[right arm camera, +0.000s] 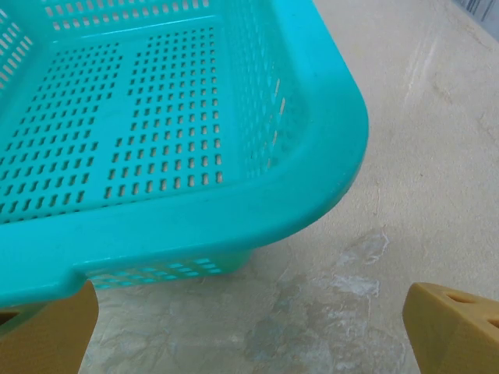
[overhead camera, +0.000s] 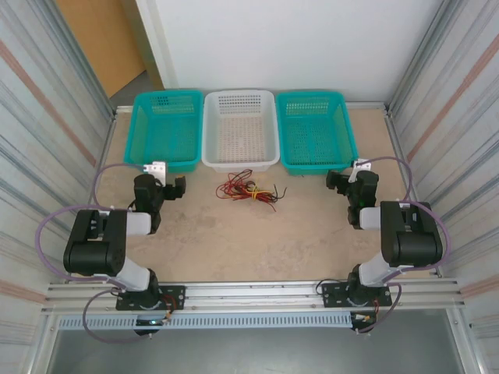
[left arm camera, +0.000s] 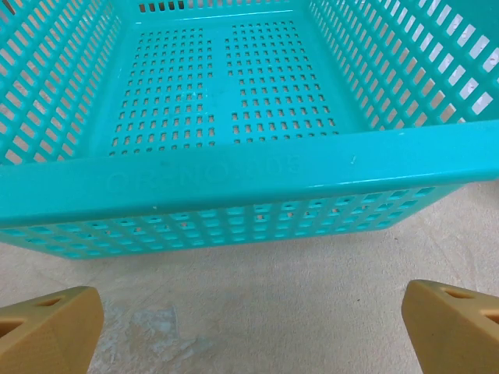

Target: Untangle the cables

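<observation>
The cables (overhead camera: 249, 188) lie in a small tangle of thin red, black and yellow strands on the table just in front of the white basket (overhead camera: 240, 160). My left gripper (overhead camera: 173, 189) rests to the left of the tangle, well apart from it, pointing at the left teal basket (overhead camera: 165, 160). Its tan fingertips (left arm camera: 47, 327) stand wide apart over bare table, open and holding nothing. My right gripper (overhead camera: 340, 181) sits to the right of the tangle by the right teal basket (overhead camera: 316, 164). It is open too, its fingertips (right arm camera: 452, 327) spread with only tabletop between them.
Three baskets stand in a row at the back, teal, white, teal. The left basket's near rim (left arm camera: 234, 167) and the right basket's corner (right arm camera: 327, 164) loom close ahead of the wrists. Corrugated walls (overhead camera: 39, 117) close in both sides. A metal rail (overhead camera: 249, 294) runs along the near edge.
</observation>
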Motion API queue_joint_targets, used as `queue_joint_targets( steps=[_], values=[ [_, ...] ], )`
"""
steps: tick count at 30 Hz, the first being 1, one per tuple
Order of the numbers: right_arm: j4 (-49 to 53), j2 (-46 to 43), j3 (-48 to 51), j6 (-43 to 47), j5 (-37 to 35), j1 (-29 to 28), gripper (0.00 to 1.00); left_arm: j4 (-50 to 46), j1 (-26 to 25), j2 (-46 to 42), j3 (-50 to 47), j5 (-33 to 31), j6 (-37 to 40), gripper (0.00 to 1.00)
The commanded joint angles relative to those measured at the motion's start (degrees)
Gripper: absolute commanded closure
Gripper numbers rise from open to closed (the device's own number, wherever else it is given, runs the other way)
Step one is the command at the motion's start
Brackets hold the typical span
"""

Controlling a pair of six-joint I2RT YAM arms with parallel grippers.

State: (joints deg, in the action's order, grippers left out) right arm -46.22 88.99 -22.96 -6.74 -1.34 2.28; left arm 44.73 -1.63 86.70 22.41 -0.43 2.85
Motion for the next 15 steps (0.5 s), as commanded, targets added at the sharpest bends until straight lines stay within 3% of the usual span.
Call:
queue_joint_targets(
  steps=[1,15],
  values=[
    [0.0,-0.5,-0.4,1.5,0.7,0.1,0.01,0.6,0.1,0.0,1.1,0.5,1.0,0.01],
    [0.1,-0.5,-0.3,1.6,0.7,0.2,0.01,0.1,1.2,-0.2,1.3,3.2,0.6,0.01]
  ],
)
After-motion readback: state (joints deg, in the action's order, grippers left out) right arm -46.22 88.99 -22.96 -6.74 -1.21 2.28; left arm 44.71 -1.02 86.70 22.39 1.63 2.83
